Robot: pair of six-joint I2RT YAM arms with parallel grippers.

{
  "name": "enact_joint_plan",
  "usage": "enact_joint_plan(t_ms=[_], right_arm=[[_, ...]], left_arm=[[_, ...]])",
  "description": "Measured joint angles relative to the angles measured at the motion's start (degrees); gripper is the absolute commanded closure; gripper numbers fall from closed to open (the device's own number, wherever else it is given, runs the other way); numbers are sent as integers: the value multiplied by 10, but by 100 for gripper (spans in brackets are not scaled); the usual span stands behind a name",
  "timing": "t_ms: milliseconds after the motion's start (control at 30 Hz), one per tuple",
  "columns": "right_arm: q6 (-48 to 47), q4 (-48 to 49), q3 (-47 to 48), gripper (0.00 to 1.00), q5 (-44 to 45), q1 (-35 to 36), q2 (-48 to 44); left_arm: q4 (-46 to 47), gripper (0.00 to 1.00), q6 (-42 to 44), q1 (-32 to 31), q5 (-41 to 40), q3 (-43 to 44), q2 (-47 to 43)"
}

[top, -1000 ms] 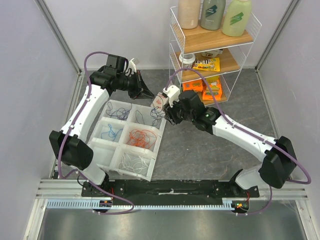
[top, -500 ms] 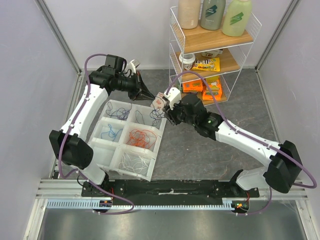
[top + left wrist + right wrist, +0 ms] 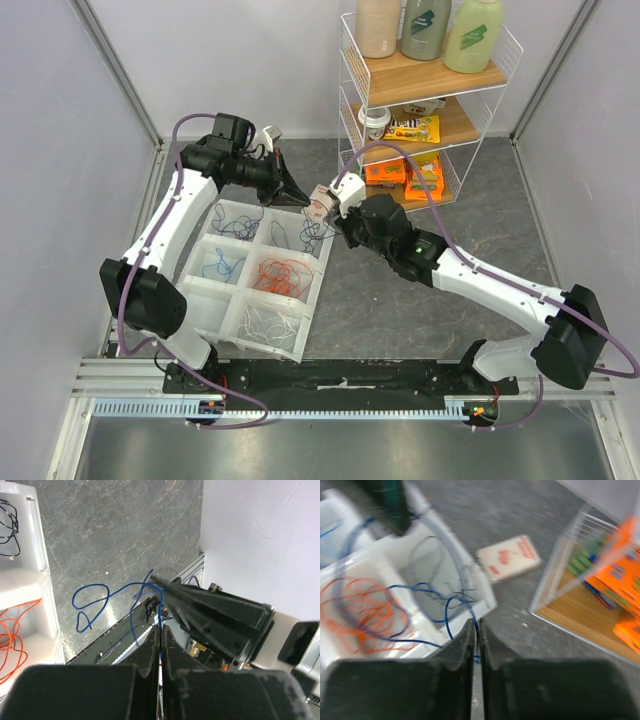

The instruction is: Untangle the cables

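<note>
A thin blue cable [image 3: 90, 605] is stretched between my two grippers above the far right corner of the white compartment tray [image 3: 312, 300]. My left gripper [image 3: 300, 190] is shut on one end of it [image 3: 161, 627]. My right gripper [image 3: 336, 215] is shut on another part [image 3: 476, 625], and its loops [image 3: 447, 610] hang over a small dark and blue tangle [image 3: 312, 232] in the tray's far right compartment. Other compartments hold orange cables [image 3: 282, 273], blue cables [image 3: 222, 265], white cables [image 3: 268, 320] and dark cables [image 3: 242, 215].
A white and pink packet [image 3: 322, 197] lies on the grey table just behind the tray. A white wire shelf rack [image 3: 425, 110] with bottles and orange boxes stands at the back right. Walls close in both sides.
My right gripper has shifted slightly back and closed on the blue cable. The left gripper has barely moved.
</note>
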Motion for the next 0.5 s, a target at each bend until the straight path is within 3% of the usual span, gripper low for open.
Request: enact_joint_plan(t_ms=[67,233,400,500], right_arm=[[23,-3,0,99,64,5,0],[120,-59,-1,96,267,-8,0],[218,-97,-15,95,299,-61,-2],[246,-123,-25,86,301,-97,-3]], left_arm=[[-1,98,0,1,0,-4,0],[1,98,7,6,-16,-17,-15],[26,98,9,10,-36,-52,-73],[28,98,20,22,-67,-67,-116]])
